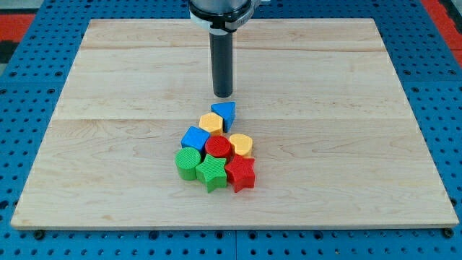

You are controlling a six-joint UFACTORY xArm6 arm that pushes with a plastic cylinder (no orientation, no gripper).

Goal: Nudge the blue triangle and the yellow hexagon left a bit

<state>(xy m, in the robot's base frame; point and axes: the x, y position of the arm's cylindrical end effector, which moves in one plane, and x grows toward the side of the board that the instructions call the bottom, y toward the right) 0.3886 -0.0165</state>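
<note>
The blue triangle point(225, 113) lies at the top of a tight cluster of blocks near the middle of the wooden board point(108, 144). The yellow hexagon point(211, 123) touches it on its lower left. My tip point(223, 95) stands just above the blue triangle toward the view's top, very close to its upper edge; I cannot tell if they touch.
Below the pair sit a blue cube point(195, 138), a red cylinder point(217, 147), a yellow heart point(241, 144), a green cylinder point(188, 164), a green star point(211, 173) and a red star point(240, 173). A blue pegboard point(29, 87) surrounds the board.
</note>
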